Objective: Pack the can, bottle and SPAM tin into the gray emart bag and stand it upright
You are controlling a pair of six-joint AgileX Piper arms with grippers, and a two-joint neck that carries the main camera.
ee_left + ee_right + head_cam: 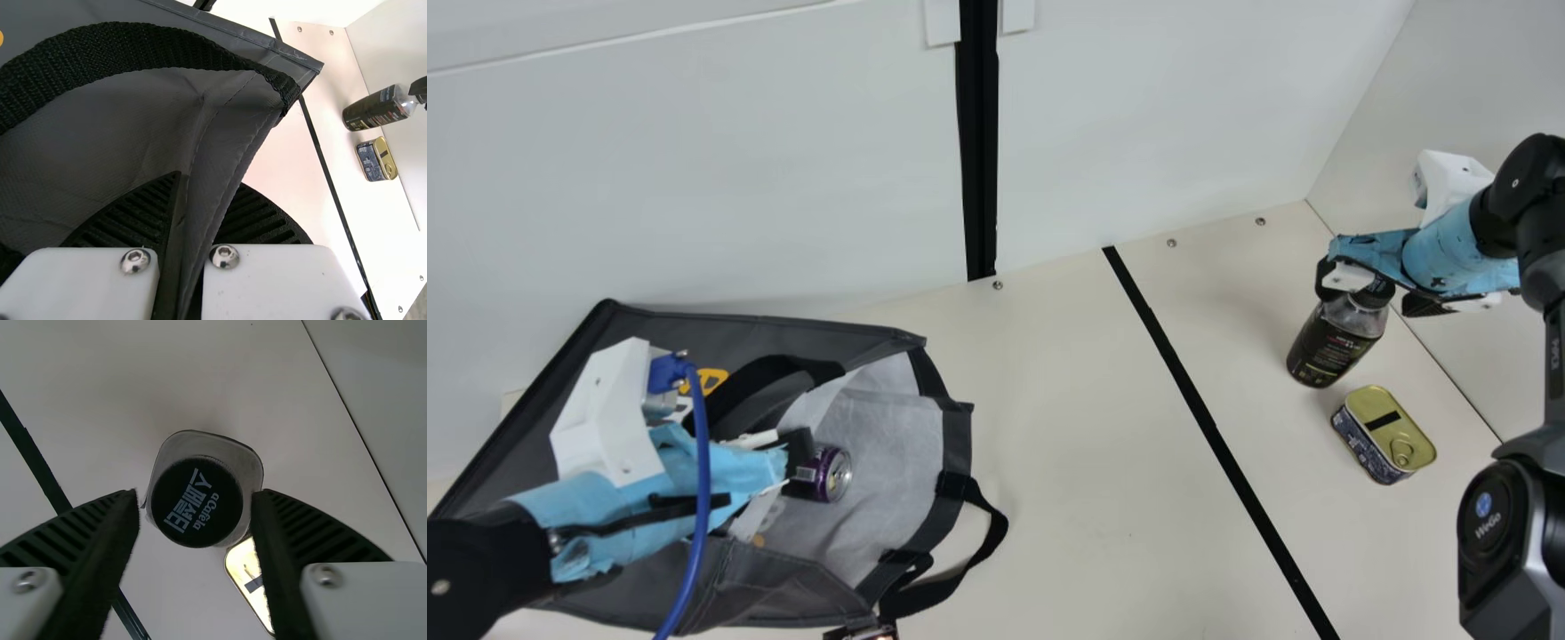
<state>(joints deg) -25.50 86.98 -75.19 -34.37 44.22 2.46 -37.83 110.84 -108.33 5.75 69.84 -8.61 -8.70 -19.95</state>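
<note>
— Please, what is at the left of the frame?
— There the gray emart bag (783, 591) lies on its side on the counter (1049, 427), and its mouth looks to the right. My left pincer (787, 471) is at this mouth, in the lower left.
— Is this pincer released?
— No, it is clenched. In the left wrist view, I see a fold of the bag's gray cloth between its two ribbed fingers (130, 213).
— And where is the can?
— The purple can (834, 474) lies inside the bag, on the pale lining (898, 427), just beside my left pincer. Its round end looks to the right.
— What comes after the bag?
— A black handle (991, 533) sticks out from its mouth, and then a black stripe (1200, 409) crosses the counter at the centre right.
— And the bottle?
— The bottle (1329, 347) stands upright at the right of the frame. My right pincer (1376, 289) is at its black cap (197, 501), and it is released: its fingers are apart, with the cap between them. If they touch it, I cannot tell.
— And the SPAM tin?
— The SPAM tin (1387, 431) is near the bottle, lower in the frame, with its gold lid up.
</note>
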